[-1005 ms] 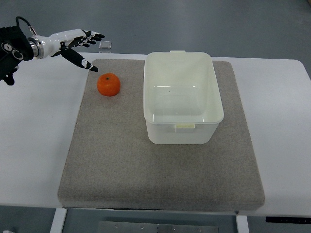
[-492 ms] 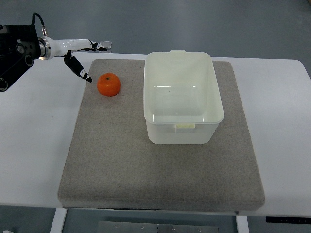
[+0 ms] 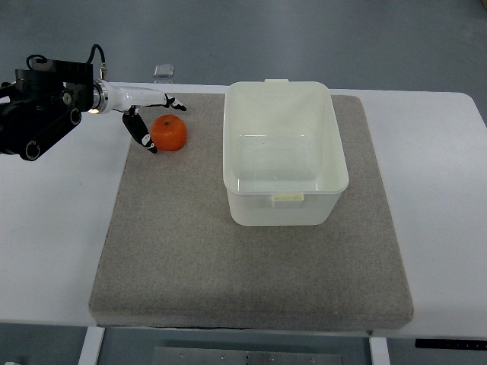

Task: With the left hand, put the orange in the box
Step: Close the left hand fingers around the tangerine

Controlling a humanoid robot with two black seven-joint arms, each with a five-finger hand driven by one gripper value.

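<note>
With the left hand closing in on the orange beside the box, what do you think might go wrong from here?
1. The left hand has its fingers spread around the round orange fruit without a firm grip; the fruit may roll across the grey felt mat.
2. The tall wall of the white plastic box stands close by; a low carry might clip its rim.

White surface [image 3: 434,190] with a grey felt mat [image 3: 190,251] covering most of the middle, dull blue-grey floor [image 3: 304,38] beyond the far edge, flat even lighting.
</note>
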